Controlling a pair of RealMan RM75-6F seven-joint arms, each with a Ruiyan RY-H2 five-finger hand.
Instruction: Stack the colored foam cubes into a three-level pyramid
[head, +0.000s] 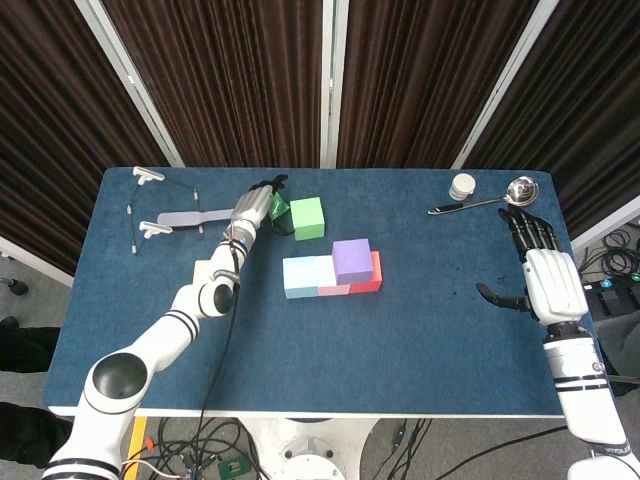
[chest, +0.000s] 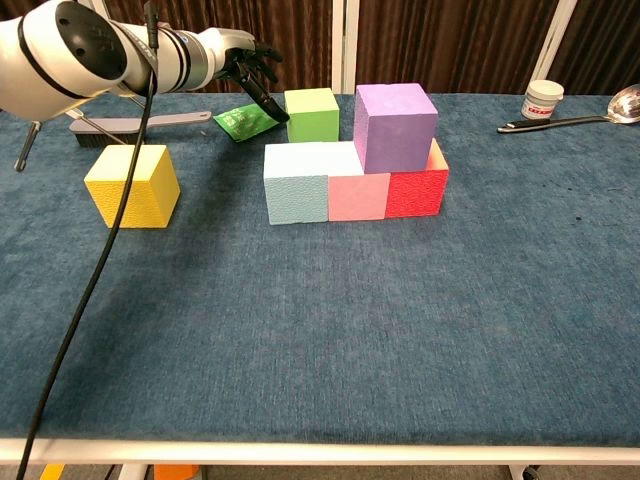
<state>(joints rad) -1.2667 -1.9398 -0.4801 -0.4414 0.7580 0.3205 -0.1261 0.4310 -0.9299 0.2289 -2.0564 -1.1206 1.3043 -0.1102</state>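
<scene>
A light blue cube (chest: 297, 182), a pink cube (chest: 358, 195) and a red cube (chest: 417, 190) stand in a row at mid-table. A purple cube (chest: 396, 125) sits on top, over the pink and red ones. Behind the row stands a green cube (chest: 312, 114) (head: 307, 217). A yellow cube (chest: 132, 185) stands alone at the left; in the head view my left arm hides most of it. My left hand (chest: 250, 70) (head: 258, 205) hovers just left of the green cube, fingers spread, holding nothing. At the right edge my right hand (head: 548, 275) is open and empty.
A green packet (chest: 245, 121) lies under my left hand, beside the green cube. A grey brush (chest: 140, 123) and white-handled tools (head: 148, 176) lie at the back left. A small white jar (chest: 541, 99) and a metal spoon (chest: 570, 115) are at the back right.
</scene>
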